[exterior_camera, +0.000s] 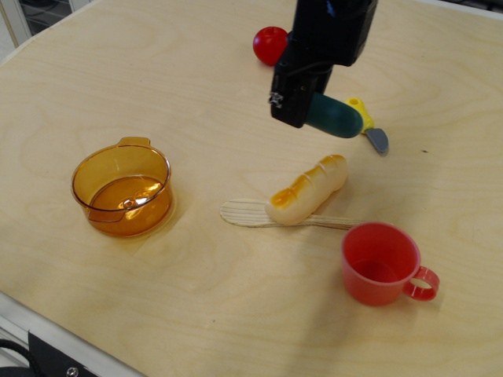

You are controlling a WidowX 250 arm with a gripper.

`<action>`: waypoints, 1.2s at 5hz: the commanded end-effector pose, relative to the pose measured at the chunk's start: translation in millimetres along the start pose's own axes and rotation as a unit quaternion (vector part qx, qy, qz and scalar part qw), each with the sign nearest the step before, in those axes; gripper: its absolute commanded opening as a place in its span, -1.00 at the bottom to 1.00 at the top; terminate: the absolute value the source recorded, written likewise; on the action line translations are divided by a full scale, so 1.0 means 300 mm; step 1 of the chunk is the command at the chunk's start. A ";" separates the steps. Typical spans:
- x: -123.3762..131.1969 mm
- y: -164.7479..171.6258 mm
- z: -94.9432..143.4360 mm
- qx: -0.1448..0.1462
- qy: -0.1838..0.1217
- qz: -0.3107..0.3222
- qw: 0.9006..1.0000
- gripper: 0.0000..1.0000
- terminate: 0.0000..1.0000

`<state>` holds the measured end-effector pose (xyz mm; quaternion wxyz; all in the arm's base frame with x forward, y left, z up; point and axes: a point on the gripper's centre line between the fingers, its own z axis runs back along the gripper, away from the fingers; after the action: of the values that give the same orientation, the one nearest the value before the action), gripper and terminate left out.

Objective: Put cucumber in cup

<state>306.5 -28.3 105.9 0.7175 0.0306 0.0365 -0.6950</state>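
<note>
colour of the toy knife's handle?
Yellow: the toy knife has a yellow handle and grey blade, partly hidden behind the held cucumber in the observation.image view.

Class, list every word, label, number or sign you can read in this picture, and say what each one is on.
No text can be read.
Gripper: a small white mark on its black finger, too small and blurred to read.
Cucumber, cup, pot, bread, knife, red ball, table: no lettering visible.
</note>
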 end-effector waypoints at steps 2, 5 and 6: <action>0.135 -0.137 -0.012 0.011 0.007 -0.075 0.997 -1.00 -1.00; 0.231 -0.160 -0.062 0.003 0.026 -0.105 0.994 -1.00 -1.00; 0.247 -0.151 -0.064 0.003 0.038 -0.106 0.994 -1.00 -1.00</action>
<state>261.1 -93.1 69.4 0.6402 0.0439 0.0821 -0.7626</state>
